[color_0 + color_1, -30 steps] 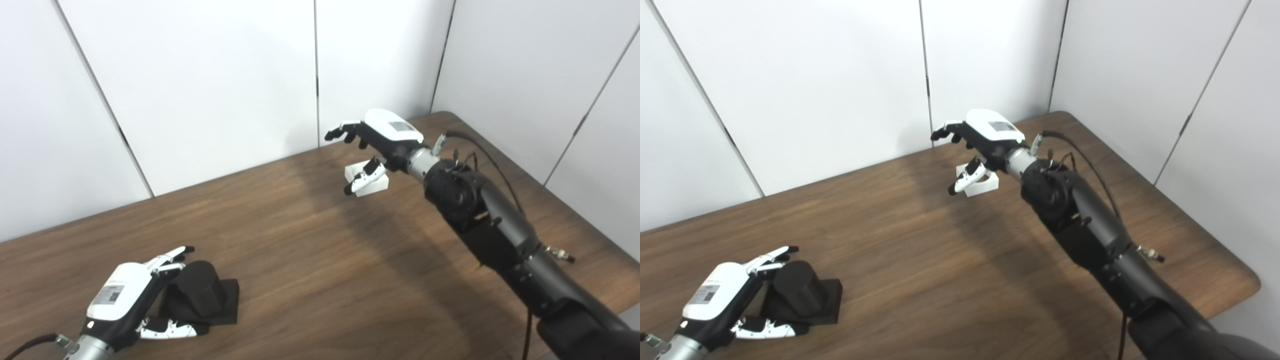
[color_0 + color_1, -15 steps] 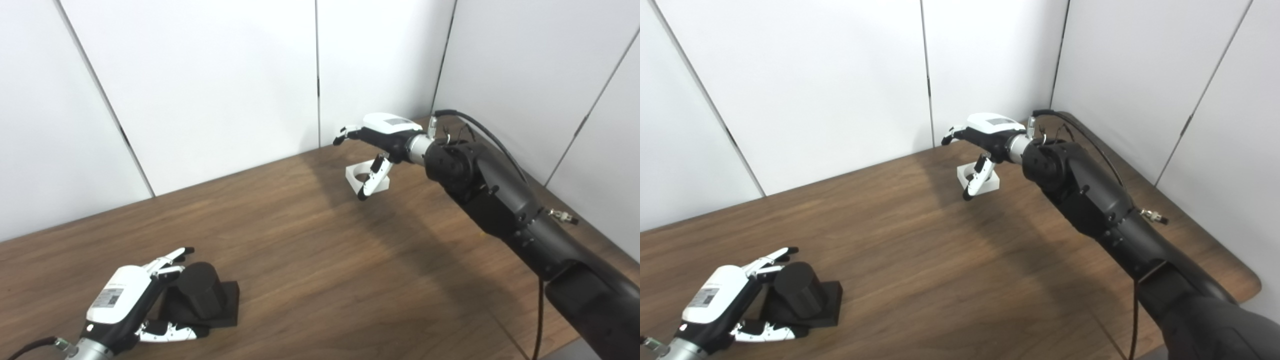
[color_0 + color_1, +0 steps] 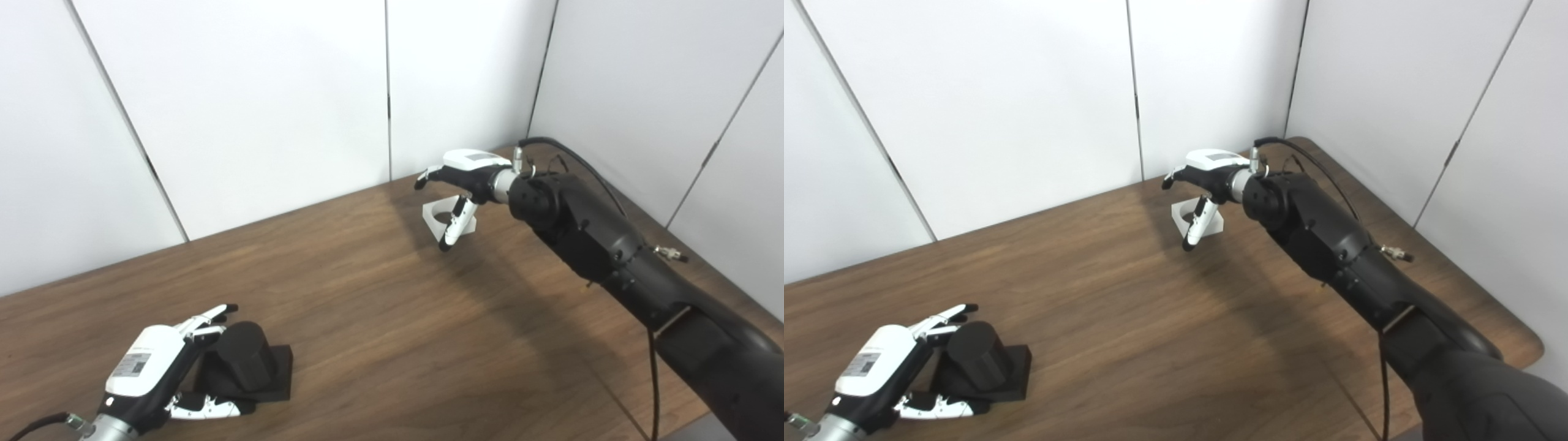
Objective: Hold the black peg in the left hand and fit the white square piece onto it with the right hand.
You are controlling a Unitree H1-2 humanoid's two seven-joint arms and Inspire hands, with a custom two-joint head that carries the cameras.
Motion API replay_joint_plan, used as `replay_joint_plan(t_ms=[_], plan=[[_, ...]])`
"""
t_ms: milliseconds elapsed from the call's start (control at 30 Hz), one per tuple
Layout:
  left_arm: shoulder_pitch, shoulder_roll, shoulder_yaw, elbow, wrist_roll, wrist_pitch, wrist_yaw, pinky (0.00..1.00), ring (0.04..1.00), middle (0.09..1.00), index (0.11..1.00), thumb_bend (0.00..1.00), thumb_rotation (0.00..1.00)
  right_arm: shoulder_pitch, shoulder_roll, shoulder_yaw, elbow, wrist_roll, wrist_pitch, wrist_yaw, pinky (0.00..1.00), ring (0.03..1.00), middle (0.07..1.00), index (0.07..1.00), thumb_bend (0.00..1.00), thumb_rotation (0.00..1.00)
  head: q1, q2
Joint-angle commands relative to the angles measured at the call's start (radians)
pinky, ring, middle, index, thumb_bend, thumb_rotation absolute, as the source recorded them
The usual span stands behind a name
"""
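Down at the near left of the dark wood-grain table [image 3: 380, 318], the left hand [image 3: 156, 373] curls loosely round the matte black peg [image 3: 245, 358], a stubby cylinder on a square base, fingers and thumb either side, though whether they actually grip it I cannot tell. Far right, the white square piece [image 3: 444, 220], blocky with a round hole, lies flat. The right hand [image 3: 462, 184] hovers over it, fingers spread, thumb hanging in front, holding nothing.

A dark wooden table [image 3: 380, 318] with a rounded far corner stands in a corner of white wall panels [image 3: 257, 104], split by thin dark vertical seams. Even light falls, leaving soft shadows across the wood grain.
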Motion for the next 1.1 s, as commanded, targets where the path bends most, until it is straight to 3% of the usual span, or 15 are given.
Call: replay_joint_plan(t_ms=[0,133,433,733,1067], plan=[[0.090,0.015,-0.065,0.036,0.051,-0.012,-0.132,0.70,0.833,0.902,0.491,0.52,0.06,-0.066,-0.010,0.004,0.002,-0.022,0.018,0.000,0.85,0.938,0.953,0.859,0.93,0.23,-0.001,0.001],[0.091,0.015,-0.065,0.039,0.044,-0.021,-0.130,0.68,0.835,0.900,0.491,0.52,0.06,-0.082,-0.006,0.031,0.033,-0.037,0.018,0.002,0.83,0.920,0.949,0.862,0.94,0.23,0.001,0.003],[0.097,0.019,-0.067,0.026,0.048,-0.016,-0.136,0.70,0.840,0.905,0.491,0.52,0.06,-0.093,0.019,0.025,0.085,-0.026,0.016,-0.025,0.85,0.928,0.936,0.854,0.92,0.18,0.003,0.010],[0.100,0.018,-0.068,0.015,0.045,-0.007,-0.144,0.68,0.824,0.892,0.491,0.52,0.06,-0.094,0.009,0.029,0.108,-0.032,0.024,-0.027,0.82,0.904,0.935,0.859,0.92,0.21,0.001,0.012],[0.102,0.023,-0.067,-0.004,0.040,0.003,-0.156,0.70,0.827,0.895,0.490,0.52,0.06,-0.089,0.007,0.020,0.139,-0.019,0.029,-0.041,0.85,0.912,0.932,0.859,0.90,0.16,0.006,0.018]])
